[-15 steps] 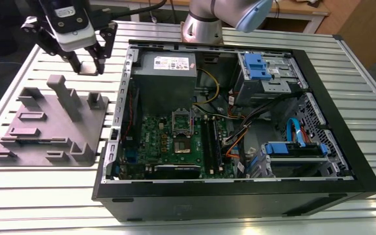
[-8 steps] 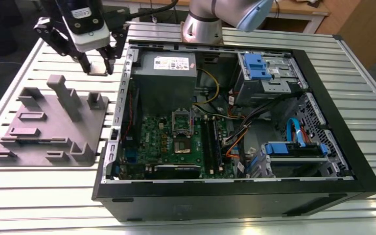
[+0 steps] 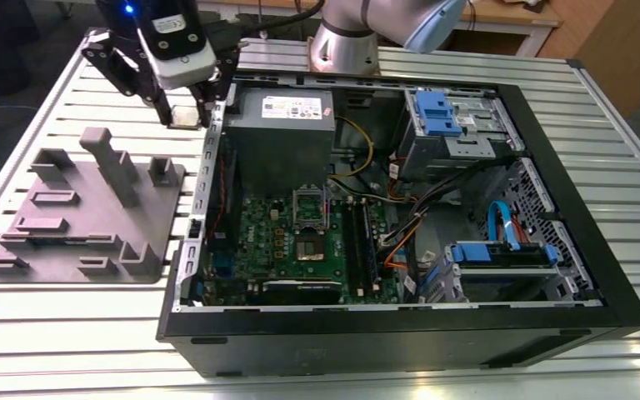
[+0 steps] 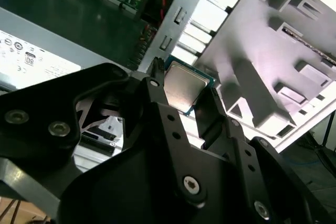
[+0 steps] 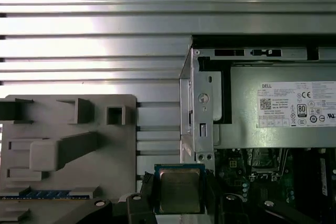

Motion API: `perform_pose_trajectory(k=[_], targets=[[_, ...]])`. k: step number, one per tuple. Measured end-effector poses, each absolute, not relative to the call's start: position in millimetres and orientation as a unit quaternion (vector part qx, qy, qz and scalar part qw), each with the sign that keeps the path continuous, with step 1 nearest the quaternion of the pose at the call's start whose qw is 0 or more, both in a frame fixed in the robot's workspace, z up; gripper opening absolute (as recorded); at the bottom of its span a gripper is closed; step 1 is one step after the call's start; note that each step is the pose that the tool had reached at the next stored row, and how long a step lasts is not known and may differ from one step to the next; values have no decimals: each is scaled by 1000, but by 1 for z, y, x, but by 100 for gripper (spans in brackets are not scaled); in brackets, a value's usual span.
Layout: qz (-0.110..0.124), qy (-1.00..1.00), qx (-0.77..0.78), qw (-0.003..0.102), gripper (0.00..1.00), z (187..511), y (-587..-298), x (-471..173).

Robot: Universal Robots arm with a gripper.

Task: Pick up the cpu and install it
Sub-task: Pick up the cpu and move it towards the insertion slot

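We see the open computer case [image 3: 409, 333] lying on the slatted table [image 3: 76, 333], with a green motherboard [image 3: 287, 242] and a grey power supply [image 3: 281, 108] inside. The arm [image 3: 353, 33] reaches toward the exterior view's left. It holds its gripper [image 3: 187, 115] above the table, between the case wall and the grey fixture [image 3: 87, 217]. The exterior view also gives us the board's dark socket frame [image 3: 309, 208]. In both wrist views the fingers [image 4: 163, 108] clamp the cpu [image 5: 179, 190] by its edges, metal top showing.

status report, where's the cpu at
Gripper shut on cpu. Cpu outside computer case, beside grey fixture. Case's wall between it and motherboard.
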State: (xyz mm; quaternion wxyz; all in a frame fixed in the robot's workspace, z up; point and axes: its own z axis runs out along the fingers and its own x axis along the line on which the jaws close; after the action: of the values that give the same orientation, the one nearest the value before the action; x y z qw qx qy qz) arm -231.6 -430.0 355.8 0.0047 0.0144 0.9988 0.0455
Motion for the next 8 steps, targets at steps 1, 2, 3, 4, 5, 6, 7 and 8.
perform_pose_trajectory(k=[1, 2, 3, 4, 5, 6, 7, 8], targets=[[46, 999, 14, 4, 47, 356, -430, -219], [46, 999, 14, 4, 47, 356, -430, -218], [46, 999, 14, 4, 47, 356, -430, -218], [46, 999, 15, 4, 47, 356, -430, -218], [46, 999, 14, 4, 47, 356, -430, -218], [46, 999, 14, 4, 47, 356, -430, -217], [46, 999, 14, 4, 47, 356, -430, -217], [46, 999, 14, 4, 47, 356, -430, -216]])
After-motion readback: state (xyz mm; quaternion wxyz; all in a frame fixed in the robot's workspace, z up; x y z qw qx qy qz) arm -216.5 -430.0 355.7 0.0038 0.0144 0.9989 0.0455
